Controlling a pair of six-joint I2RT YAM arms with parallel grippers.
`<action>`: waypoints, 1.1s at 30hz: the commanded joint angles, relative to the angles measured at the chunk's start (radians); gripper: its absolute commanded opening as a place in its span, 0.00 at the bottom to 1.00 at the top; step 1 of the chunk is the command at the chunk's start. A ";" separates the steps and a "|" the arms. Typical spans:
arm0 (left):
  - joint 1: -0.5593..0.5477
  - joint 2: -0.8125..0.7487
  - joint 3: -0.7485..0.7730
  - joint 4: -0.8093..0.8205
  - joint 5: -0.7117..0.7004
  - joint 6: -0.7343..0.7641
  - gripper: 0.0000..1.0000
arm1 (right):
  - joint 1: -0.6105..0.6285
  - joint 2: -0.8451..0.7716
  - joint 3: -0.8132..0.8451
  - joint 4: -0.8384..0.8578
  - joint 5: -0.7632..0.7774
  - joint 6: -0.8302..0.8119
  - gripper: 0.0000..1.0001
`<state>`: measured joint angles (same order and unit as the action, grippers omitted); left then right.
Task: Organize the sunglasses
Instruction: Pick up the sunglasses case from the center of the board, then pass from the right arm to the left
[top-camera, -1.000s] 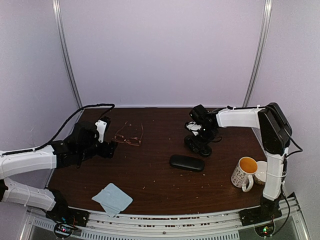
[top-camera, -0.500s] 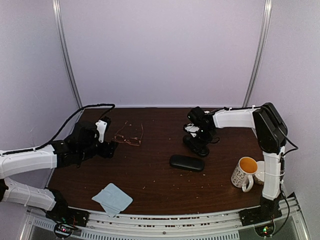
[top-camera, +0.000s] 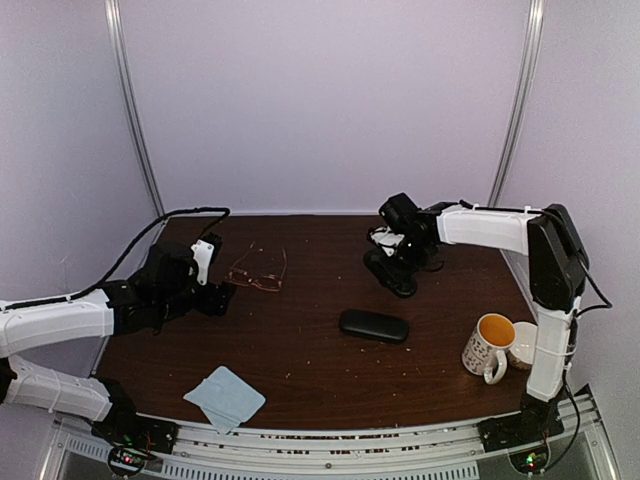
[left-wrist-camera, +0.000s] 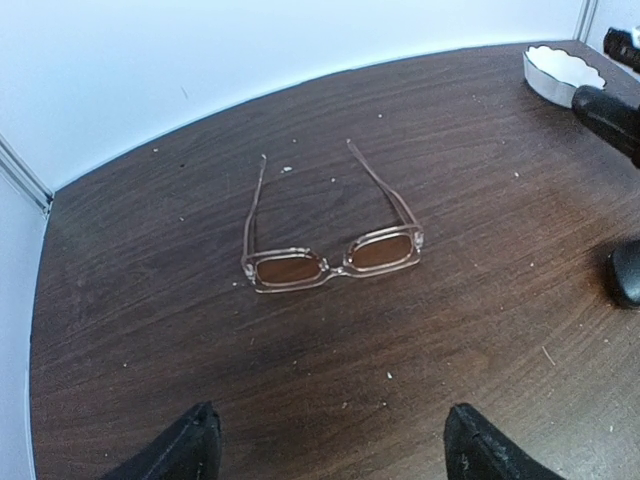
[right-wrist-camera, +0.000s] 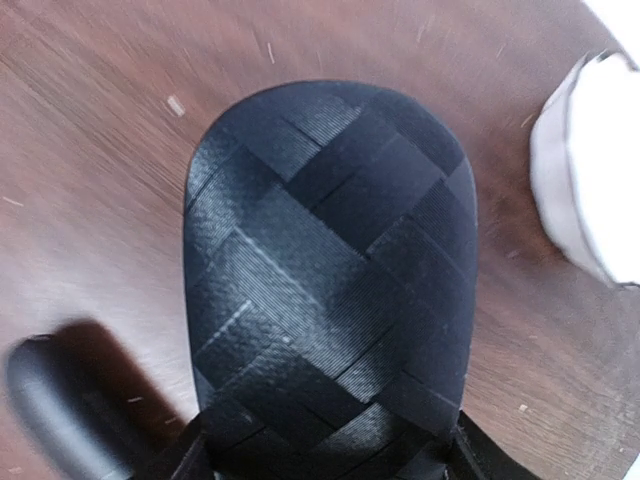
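Observation:
The copper-framed sunglasses (top-camera: 258, 271) lie unfolded on the table at the back left. In the left wrist view they (left-wrist-camera: 333, 260) lie lenses-first just ahead of my fingers. My left gripper (top-camera: 216, 296) (left-wrist-camera: 330, 445) is open and empty, a short way to their near left. My right gripper (top-camera: 398, 266) (right-wrist-camera: 320, 452) is shut on a black woven-textured glasses case (top-camera: 388, 272) (right-wrist-camera: 325, 270) and holds it closed just above the table at the back centre-right. The dark-framed sunglasses are out of view.
A second closed black case (top-camera: 373, 326) lies mid-table. A light-blue cloth (top-camera: 225, 397) lies at the front left. A mug with an orange inside (top-camera: 488, 346) and a white dish (top-camera: 522, 341) stand at the front right. A small white scalloped dish (left-wrist-camera: 564, 72) (right-wrist-camera: 590, 170) sits beside the held case.
My right gripper has carried the woven case a little toward the back of the table. The left arm and the copper sunglasses have not moved.

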<state>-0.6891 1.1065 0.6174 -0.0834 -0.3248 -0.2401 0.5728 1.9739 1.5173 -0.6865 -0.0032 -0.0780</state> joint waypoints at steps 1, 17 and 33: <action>0.007 -0.001 0.032 0.015 0.007 0.009 0.80 | 0.021 -0.166 -0.006 0.026 -0.085 0.052 0.31; 0.005 -0.099 0.054 -0.008 0.271 -0.050 0.82 | 0.263 -0.542 -0.330 0.355 -0.571 0.256 0.27; -0.104 -0.142 0.007 0.361 0.749 -0.250 0.89 | 0.391 -0.550 -0.346 0.526 -0.716 0.335 0.24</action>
<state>-0.7544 0.9360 0.6193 0.1276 0.3099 -0.4374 0.9409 1.4425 1.1454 -0.2382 -0.6777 0.2375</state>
